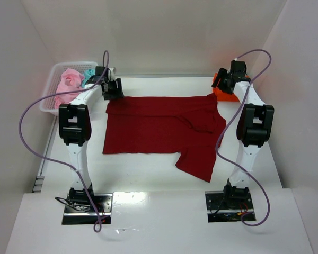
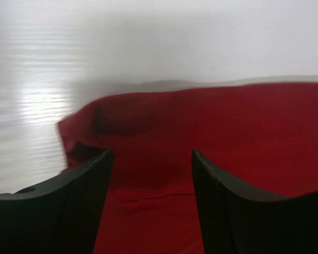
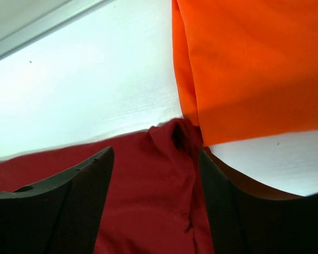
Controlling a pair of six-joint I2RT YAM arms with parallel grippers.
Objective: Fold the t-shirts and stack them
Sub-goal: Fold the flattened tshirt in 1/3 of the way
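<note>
The large dark red t-shirt [image 1: 159, 127] lies spread on the table, partly folded, with one sleeve pointing toward the near right. My left gripper [image 1: 112, 89] hovers open over its far left corner, the red cloth [image 2: 228, 132] lying loose between and below the fingers [image 2: 151, 153]. My right gripper [image 1: 222, 82] is open over the far right corner, where a bunched red edge [image 3: 143, 201] meets the folded bright orange t-shirt [image 3: 254, 69] [image 1: 225, 94]. Neither gripper [image 3: 156, 152] holds anything.
A white mesh basket [image 1: 49, 100] stands at the far left with a pale pink t-shirt [image 1: 69, 82] and a teal one [image 1: 89, 73] inside. White walls enclose the table on three sides. Purple cables loop beside both arms.
</note>
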